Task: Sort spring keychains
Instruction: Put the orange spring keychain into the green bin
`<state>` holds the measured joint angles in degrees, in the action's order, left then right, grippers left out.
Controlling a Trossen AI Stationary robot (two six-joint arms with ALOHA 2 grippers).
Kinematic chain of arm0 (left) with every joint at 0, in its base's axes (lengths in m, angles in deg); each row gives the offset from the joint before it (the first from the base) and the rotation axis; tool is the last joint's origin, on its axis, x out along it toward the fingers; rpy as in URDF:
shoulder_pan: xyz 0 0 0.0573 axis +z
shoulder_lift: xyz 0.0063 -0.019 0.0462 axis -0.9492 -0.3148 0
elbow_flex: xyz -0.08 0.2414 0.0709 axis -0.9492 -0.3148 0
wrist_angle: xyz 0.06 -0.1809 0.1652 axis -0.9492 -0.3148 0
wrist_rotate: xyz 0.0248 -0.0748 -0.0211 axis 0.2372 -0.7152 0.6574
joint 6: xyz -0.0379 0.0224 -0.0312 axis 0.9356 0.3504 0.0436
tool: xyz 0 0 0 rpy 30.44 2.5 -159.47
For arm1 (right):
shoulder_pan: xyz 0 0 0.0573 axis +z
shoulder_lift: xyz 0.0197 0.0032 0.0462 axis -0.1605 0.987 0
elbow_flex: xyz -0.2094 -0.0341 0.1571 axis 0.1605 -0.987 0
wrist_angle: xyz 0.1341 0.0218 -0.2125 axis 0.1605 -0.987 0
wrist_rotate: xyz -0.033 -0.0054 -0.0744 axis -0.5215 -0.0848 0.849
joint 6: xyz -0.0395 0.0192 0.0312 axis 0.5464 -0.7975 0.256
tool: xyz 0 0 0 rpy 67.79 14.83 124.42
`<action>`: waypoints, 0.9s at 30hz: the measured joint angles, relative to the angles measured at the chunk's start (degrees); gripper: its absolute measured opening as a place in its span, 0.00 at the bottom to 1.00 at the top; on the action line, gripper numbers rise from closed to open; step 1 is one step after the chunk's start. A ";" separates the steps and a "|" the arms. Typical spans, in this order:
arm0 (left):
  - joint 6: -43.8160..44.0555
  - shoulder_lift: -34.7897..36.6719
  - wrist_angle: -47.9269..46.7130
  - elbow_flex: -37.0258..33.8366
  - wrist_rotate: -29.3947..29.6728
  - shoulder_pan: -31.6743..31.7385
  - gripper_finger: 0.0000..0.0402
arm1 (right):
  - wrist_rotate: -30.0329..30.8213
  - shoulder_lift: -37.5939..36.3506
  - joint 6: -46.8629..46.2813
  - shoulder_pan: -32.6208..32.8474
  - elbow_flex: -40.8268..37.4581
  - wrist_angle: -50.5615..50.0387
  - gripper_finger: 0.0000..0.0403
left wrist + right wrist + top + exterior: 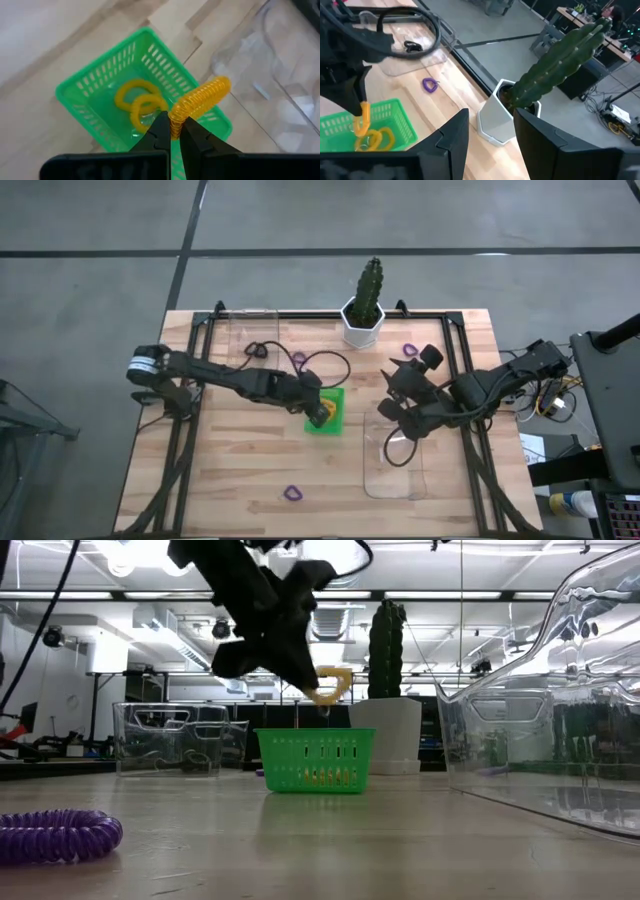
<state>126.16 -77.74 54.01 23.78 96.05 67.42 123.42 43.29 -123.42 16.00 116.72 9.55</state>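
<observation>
My left gripper (172, 134) is shut on an orange spring keychain (201, 99) just above the small green tray (335, 423), near the table's middle. Two more orange keychains (139, 102) lie on the tray's floor. My right gripper (388, 392) hovers open to the tray's right, nothing between its fingers (451, 136). Purple keychains lie on the wood at the far middle (299, 359), beside the pot (409, 346) and near the front edge (292, 493). A black keychain (255, 350) lies in the far-left clear tray (250, 325). My left gripper pinches one end of the orange keychain's coil (175, 120) between its two fingertips. The fingers slant down from the table's left. The rest of the coil sticks out beyond the fingertips, lifted clear above the green tray (315, 760).
A white pot with a cactus (362, 315) stands at the far middle. A second clear tray (393, 470) sits at the near right, under my right arm. Dark frame bars run along the table's left and right sides. Bare wood lies at the near left.
</observation>
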 joint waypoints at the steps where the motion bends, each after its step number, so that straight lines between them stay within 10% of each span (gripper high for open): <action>1: 0.97 -0.74 0.07 0.26 -0.36 0.00 0.03 | -0.07 0.04 0.15 0.00 0.00 0.00 0.37; 27: 6.30 -10.79 -1.05 3.65 -1.87 0.26 0.08 | -2.93 0.94 0.75 0.01 -0.90 0.11 0.33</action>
<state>132.46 -88.53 52.97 27.43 94.19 67.68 120.49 44.23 -122.67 16.01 115.82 9.66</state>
